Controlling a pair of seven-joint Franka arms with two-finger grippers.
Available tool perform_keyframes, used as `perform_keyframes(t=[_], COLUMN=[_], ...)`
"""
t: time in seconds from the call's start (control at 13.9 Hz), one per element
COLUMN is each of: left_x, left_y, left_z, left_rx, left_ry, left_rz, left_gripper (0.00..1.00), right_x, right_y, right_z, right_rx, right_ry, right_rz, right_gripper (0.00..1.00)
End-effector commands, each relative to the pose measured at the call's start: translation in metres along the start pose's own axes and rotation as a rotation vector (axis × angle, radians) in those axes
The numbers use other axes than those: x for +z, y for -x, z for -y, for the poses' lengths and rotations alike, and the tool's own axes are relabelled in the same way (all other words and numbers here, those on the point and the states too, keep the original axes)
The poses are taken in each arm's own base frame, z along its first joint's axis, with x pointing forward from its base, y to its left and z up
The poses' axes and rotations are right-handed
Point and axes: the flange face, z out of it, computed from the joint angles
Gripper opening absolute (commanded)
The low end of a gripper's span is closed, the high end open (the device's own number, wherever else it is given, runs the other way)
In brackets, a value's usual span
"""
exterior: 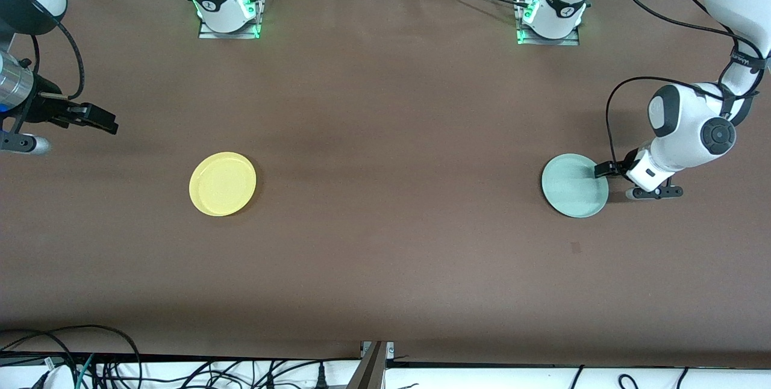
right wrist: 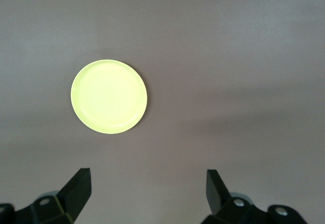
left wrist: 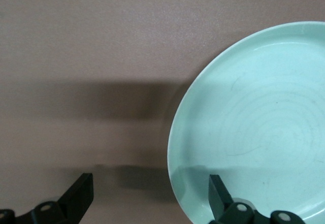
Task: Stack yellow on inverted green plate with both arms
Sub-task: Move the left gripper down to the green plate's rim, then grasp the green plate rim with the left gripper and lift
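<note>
I count one yellow plate, plain and rim up with nothing on it, toward the right arm's end of the table. One green plate lies toward the left arm's end, also bare. My left gripper straddles its rim, fingers spread. My right gripper waits up high, released.

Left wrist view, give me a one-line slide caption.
Left claw open and low at the rim of the green plate, which lies right side up on the brown table.
</note>
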Motion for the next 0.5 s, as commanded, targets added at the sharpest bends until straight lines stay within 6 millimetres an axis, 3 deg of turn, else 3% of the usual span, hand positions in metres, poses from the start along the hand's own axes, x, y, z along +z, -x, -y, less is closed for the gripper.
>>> perform_keyframes(t=[0.0,0.14,0.22,0.43], left_x=[0.001,0.001,0.001,-0.001], left_y=[-0.005,-0.004,-0.004,-0.003], left_z=[-0.001,-0.001,-0.002,-0.001], left_rx=[0.012,0.016,0.019,0.034], left_ry=[-0.007,-0.010,-0.009,-0.012], left_rz=[-0.012,-0.005,-0.003,0.004], left_gripper=[0.87,0.53,0.41,0.23], right_x=[-0.005,-0.006,-0.006,-0.010], right_y=[0.001,0.002,0.002,-0.003], right_z=[-0.003,-0.001,-0.002,-0.012], right_rx=[0.003,0.002,0.002,0.017], right_ry=[-0.001,-0.001,-0.001,-0.006], right_rz=[0.002,0.001,0.001,-0.027], right_gripper=[1.00,1.00,1.00,1.00])
